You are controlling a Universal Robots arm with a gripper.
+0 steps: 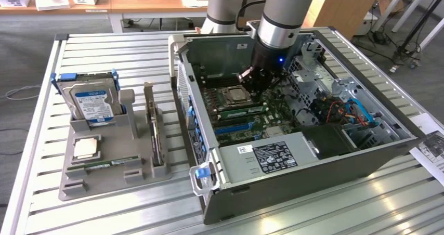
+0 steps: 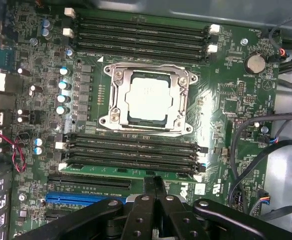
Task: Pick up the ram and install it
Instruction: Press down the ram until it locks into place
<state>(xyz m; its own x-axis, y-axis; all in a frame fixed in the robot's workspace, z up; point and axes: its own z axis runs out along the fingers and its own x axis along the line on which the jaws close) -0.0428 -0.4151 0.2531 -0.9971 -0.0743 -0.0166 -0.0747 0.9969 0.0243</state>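
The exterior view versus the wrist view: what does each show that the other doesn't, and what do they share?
Exterior only: the whole case on a slatted table, the arm reaching into it, and a grey holder beside it with a hard drive, a spare processor and the ram standing on its long edge. Wrist only: close detail of the empty memory slots and a coin battery. Both: the motherboard, its socketed processor and the shut gripper above them.
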